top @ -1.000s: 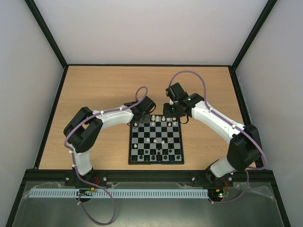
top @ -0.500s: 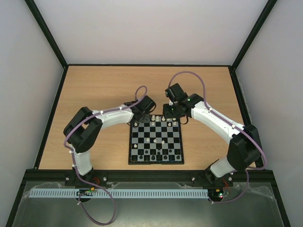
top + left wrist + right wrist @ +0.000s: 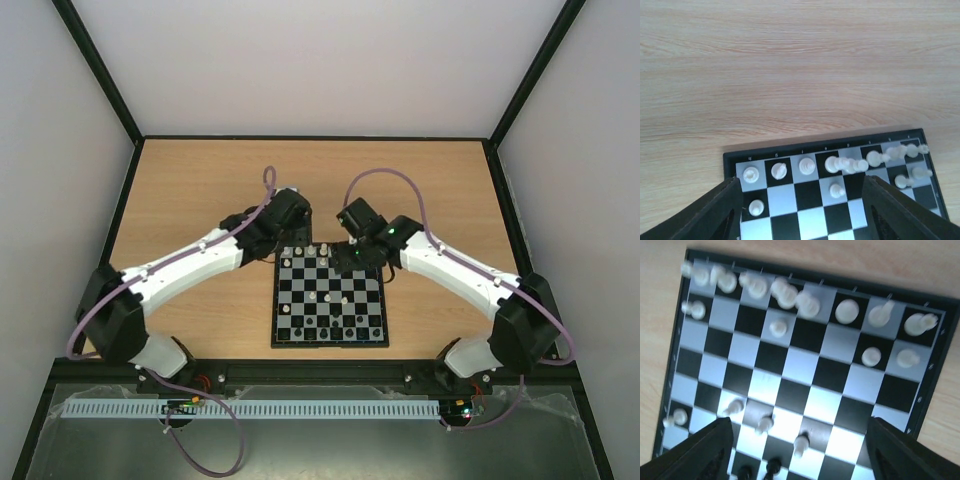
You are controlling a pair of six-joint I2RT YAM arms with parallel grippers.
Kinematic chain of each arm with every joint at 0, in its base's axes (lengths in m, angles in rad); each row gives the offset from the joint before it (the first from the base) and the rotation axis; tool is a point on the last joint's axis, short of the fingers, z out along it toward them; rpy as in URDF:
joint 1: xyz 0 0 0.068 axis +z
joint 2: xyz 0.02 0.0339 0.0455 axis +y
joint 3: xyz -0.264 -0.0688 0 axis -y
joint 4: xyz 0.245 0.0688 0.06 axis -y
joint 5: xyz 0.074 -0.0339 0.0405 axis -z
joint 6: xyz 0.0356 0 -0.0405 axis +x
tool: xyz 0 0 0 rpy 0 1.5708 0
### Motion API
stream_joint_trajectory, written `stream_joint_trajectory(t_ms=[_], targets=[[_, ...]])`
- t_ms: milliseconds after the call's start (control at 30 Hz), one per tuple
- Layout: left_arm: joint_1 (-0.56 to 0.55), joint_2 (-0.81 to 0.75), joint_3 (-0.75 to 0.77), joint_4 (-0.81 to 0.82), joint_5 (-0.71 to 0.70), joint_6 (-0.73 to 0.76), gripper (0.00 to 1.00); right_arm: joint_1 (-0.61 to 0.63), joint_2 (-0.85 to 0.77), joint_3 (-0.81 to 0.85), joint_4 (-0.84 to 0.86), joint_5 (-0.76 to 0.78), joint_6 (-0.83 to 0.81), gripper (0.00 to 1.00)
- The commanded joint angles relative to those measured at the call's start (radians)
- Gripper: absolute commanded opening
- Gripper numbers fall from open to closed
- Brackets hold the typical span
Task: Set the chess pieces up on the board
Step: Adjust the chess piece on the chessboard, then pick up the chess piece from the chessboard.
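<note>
Right wrist: our R gripper (image 3: 795, 452) apart, empty; stray white pcs (image 3: 765, 424) just beyond its tips. We'd centre one, drop straight, pinch low. L gripper (image 3: 802, 215) apart too.

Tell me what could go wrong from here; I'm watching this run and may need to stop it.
1. The far-row white pieces stand tightly packed; the wide-open left tool coming down among them could topple neighbours.
2. The right tool, also open, hangs over stray white pieces mid-board; a low sweep could knock them.
3. In the top view both tools crowd the far edge of the board, so they may clash.
</note>
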Motion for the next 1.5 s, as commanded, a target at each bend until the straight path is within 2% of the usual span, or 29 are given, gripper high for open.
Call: stream_joint_trajectory(t_ms=[0, 133, 167, 233, 567, 967, 1467], targets=[[-0.018, -0.093, -0.073, -0.031, -0.003, 0.015, 0.74, 0.095, -0.055, -0.044, -0.107, 0.019, 0.064, 0.78], [-0.031, -0.182, -0.162, -0.012, 0.011, 0.025, 0.98, 0.174, -0.08, -0.071, -0.14, 0.026, 0.113, 0.83], [-0.032, -0.202, -0.179, -0.011, 0.01, 0.023, 0.99, 0.188, -0.082, -0.083, -0.144, 0.027, 0.123, 0.83], [-0.033, -0.241, -0.207, -0.016, 0.007, 0.019, 0.99, 0.213, -0.082, -0.113, -0.142, 0.027, 0.144, 0.82], [-0.033, -0.326, -0.272, -0.035, 0.003, 0.015, 0.99, 0.256, -0.034, -0.207, -0.097, 0.04, 0.223, 0.46], [-0.032, -0.325, -0.292, -0.034, -0.001, 0.015, 0.99, 0.232, 0.096, -0.134, -0.064, 0.084, 0.173, 0.34], [-0.033, -0.299, -0.288, -0.026, -0.001, 0.019, 0.99, 0.185, 0.125, -0.132, -0.036, 0.063, 0.124, 0.31]])
